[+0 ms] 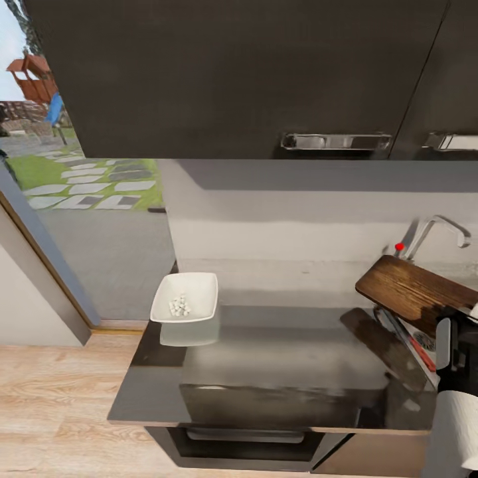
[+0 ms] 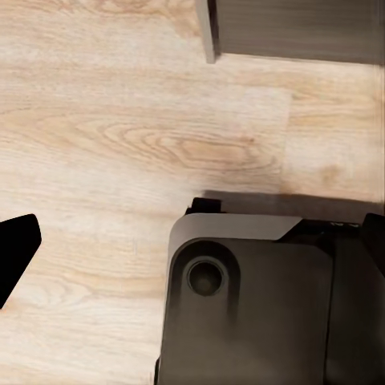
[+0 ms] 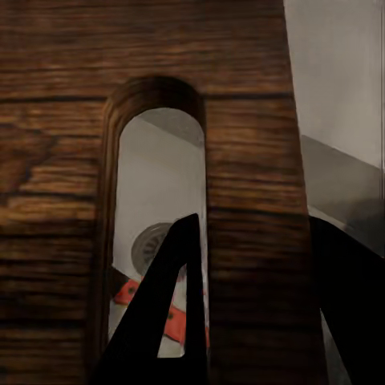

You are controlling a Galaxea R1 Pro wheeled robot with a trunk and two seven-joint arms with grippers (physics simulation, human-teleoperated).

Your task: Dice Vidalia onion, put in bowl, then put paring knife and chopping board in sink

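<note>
My right claw (image 3: 257,305) was clamped on the chopping board (image 3: 241,160), one dark finger (image 3: 164,313) poking up through the board's handle slot and the other on the far side of the wooden strip beside it, so the grip sat on that narrow bar of wood. Through the slot I could see the grey sink (image 3: 152,192) below, its round drain (image 3: 152,245), and the red-orange handle of a knife lying near it.

In the head view the board (image 1: 411,289) hung tilted at the right edge of the frame, lifted above the sink area, with the tap (image 1: 441,232) and its red knob (image 1: 399,247) behind it. My right arm (image 1: 458,378) rose at the lower right.

I judged the board stiff and fairly heavy for a hold at one end. Held by the slot edge it would want to swing or twist, so a slow lowering seemed wise, and the smooth wood could slip between the fingers.

Further left on the table (image 1: 279,358) sat the white bowl (image 1: 185,297) with small pale diced pieces (image 1: 178,306) in it, well apart from the board.

My left wrist camera looked down at the pale wood floor (image 2: 144,128) and the robot's dark base (image 2: 249,305). Whether my left claw was wide or narrow I could not tell.
</note>
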